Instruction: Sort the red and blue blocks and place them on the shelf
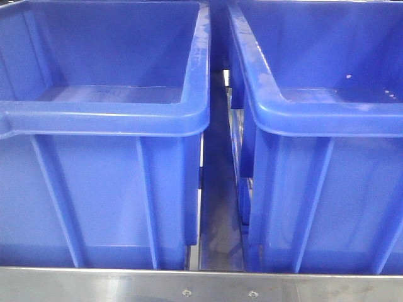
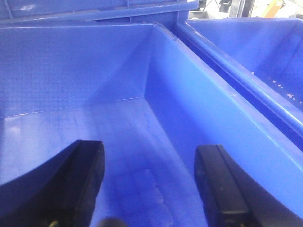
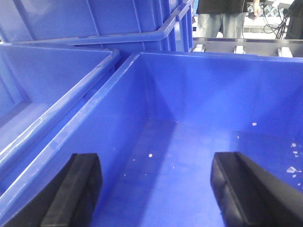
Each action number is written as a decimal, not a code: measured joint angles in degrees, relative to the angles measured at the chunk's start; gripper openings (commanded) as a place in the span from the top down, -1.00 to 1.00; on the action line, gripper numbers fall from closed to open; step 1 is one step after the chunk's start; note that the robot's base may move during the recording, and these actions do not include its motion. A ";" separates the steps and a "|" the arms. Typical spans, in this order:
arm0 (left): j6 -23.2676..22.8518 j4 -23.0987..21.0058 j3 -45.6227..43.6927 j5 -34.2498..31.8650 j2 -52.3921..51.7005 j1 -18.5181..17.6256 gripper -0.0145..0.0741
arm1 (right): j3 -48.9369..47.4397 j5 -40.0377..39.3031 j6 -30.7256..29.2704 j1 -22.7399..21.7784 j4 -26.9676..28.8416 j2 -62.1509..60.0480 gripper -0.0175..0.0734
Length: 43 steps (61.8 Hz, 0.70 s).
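2 large blue plastic bins are sitting side by side on the grey steel shelf [image 1: 208,286], the left bin [image 1: 101,119] and the right bin [image 1: 327,119] standing apart with a narrow gap [image 1: 217,207] between them. The left gripper [image 2: 149,189] is hovering over the left bin's bare floor with its fingers [image 2: 80,175] spread wide and nothing between them. The right gripper [image 3: 156,189] is hanging over the right bin's floor, which is flecked with pale specks [image 3: 291,169], and its fingers [image 3: 78,189] are likewise spread and carrying nothing. Neither the red block nor the blue block is showing in any of the 3 views, so where they are lying cannot be told. More blue bins [image 3: 94,21] are standing behind, and a person in grey trousers [image 3: 220,19] is standing beyond the rack. Judging by 2 unloaded grippers poised above 2 bins, the robot is either between placements or finishing; how far the sorting has gone cannot be read here. The next move probably calls for lifting both arms clear of the bin walls without clipping the rims.
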 measured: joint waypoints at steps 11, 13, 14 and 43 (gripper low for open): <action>0.00 0.00 0.00 -0.07 -0.43 0.00 -0.03 | 0.00 -0.10 0.00 0.00 0.13 0.00 -0.61; 0.00 0.00 0.00 -0.07 -0.70 0.00 0.05 | 0.00 -0.10 0.00 0.00 0.13 0.00 -0.54; 0.00 0.00 0.00 -0.07 -0.89 0.00 0.08 | 0.00 -0.10 0.00 0.00 0.13 0.00 -0.51; 0.00 0.00 0.00 3.00 -10.44 8.18 0.39 | 0.00 -0.10 -0.57 0.00 -0.75 0.00 0.49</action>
